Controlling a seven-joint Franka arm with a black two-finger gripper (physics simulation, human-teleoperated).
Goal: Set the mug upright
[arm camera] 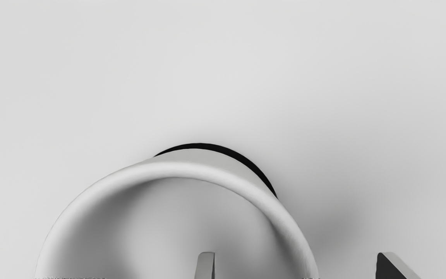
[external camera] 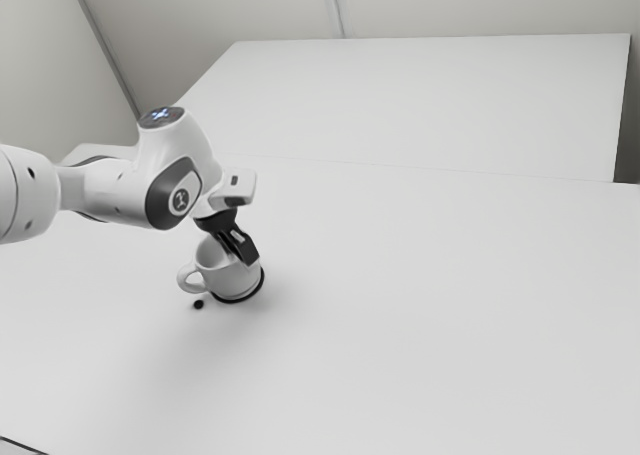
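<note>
In the exterior view my gripper (external camera: 240, 250) reaches down at the white mug (external camera: 225, 277), whose handle points to the exterior view's left. The mug stands on its black-edged base, its mouth facing up and perhaps tilted a little. From the wrist view, the gripper (arm camera: 294, 267) is open, one finger inside the mouth of the mug (arm camera: 192, 170) and the other outside its wall. The wall lies between the fingers with gaps on both sides. The handle is hidden in the wrist view.
A small black round thing (external camera: 198, 304) lies on the white table (external camera: 430, 315) beside the mug, below its handle. Behind, a second white tabletop adjoins the table's far side.
</note>
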